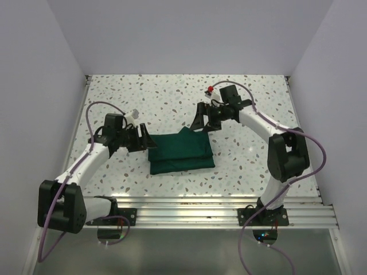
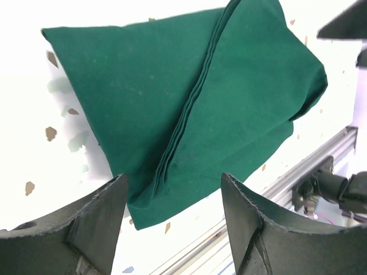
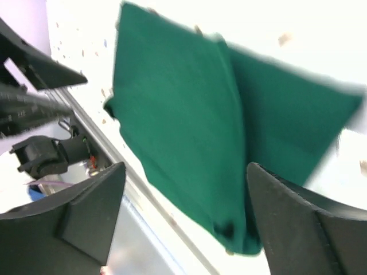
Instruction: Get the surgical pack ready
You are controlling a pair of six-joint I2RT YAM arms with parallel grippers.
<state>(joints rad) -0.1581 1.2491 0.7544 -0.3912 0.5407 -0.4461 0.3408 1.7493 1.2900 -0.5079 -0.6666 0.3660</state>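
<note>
The left arm [image 1: 86, 162] and right arm [image 1: 258, 121] have white shells and bulky black joints, purple cables [image 1: 97, 103] looping alongside, black base plates [image 1: 117, 217] at the bottom, and dark wedge-shaped fingers [image 2: 92, 223].

Speckled table [image 1: 172, 97] under folded green bundle [image 1: 180, 152]

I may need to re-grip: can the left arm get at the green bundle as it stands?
Probably yes. The left end effector sits open beside the bundle, at its left edge, with nothing between them; the right end effector is at the far corner, off that side.
</note>
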